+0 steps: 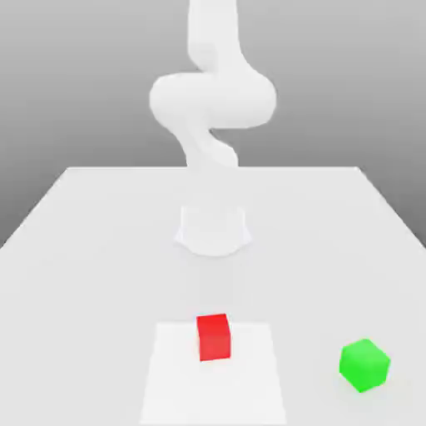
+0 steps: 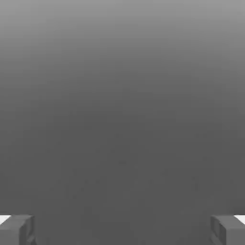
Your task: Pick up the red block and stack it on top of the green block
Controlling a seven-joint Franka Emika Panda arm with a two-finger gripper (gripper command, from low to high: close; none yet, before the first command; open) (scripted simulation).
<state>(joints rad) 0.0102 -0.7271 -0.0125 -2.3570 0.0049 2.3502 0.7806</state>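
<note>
On the near part of the white table [image 1: 100,274], the red block [image 1: 214,338] was a bright, plain cube on a paler patch [image 1: 258,383], left of the tilted-looking green block [image 1: 364,365]. Only the hand view showed the gripper [image 2: 122,232], its fingers spread wide apart.

Upper end of the white arm [image 1: 213,91] cut off by the exterior view's top edge.
</note>
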